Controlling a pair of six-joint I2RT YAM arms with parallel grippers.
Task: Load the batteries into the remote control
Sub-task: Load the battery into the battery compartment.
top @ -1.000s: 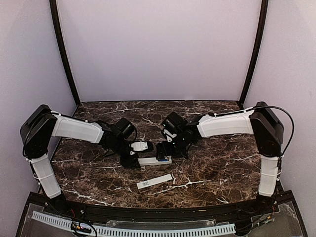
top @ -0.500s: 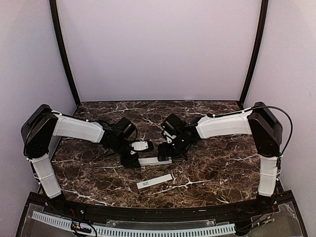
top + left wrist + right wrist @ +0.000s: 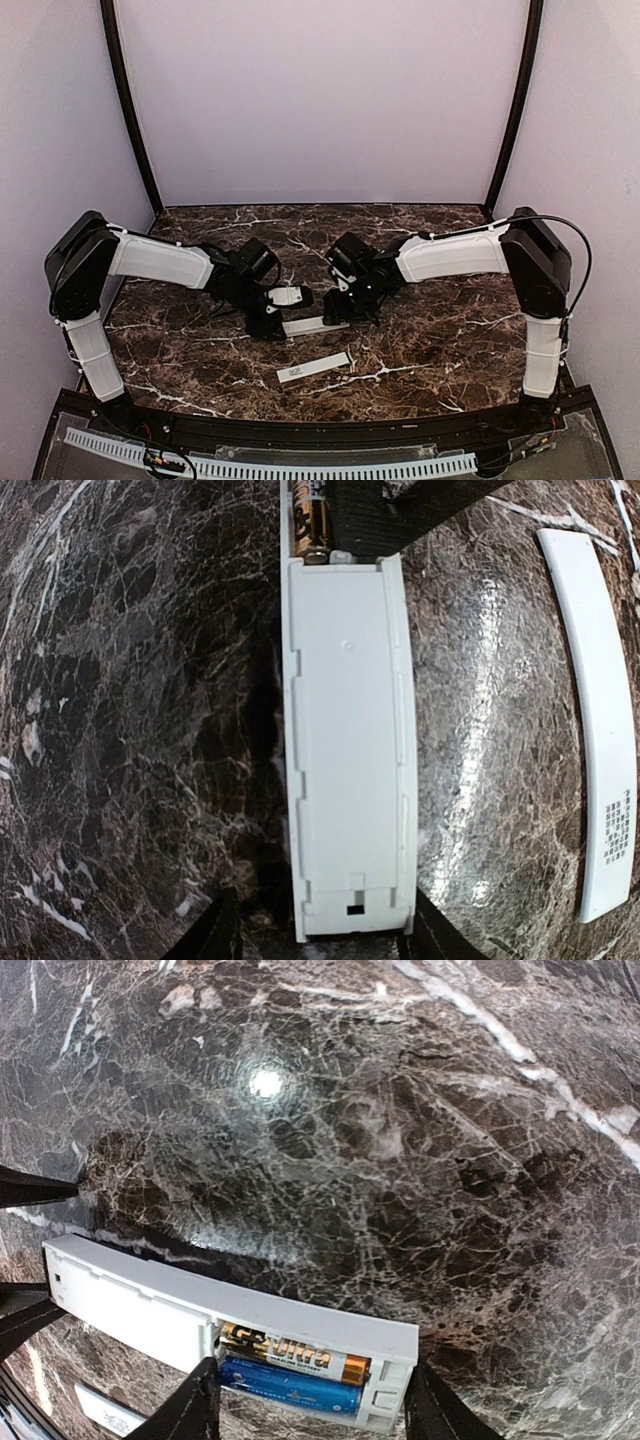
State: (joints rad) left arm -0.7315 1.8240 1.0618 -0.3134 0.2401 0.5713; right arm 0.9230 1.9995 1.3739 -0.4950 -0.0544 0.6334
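Top view: the remote [image 3: 315, 325] lies on the table [image 3: 440, 340] between the left gripper [image 3: 270, 325] and the right gripper [image 3: 338, 312], one at each end. A white strip [image 3: 314, 367] lies apart, nearer the bases.

Left wrist: the left jaws stand half apart astride the remote's plain end. Whether they pinch it I cannot tell. If they do not, a push from the other side could slide the remote away. Its back is white and ribbed.

Right wrist: the right jaws, partly apart, flank the slot end; grip or mere touch, I cannot tell. The batteries, a gold battery [image 3: 295, 1352] and a blue battery [image 3: 290, 1385], lie side by side in the open slot. A squeeze or drag here could lever one off its contacts, and a tilt could spill both
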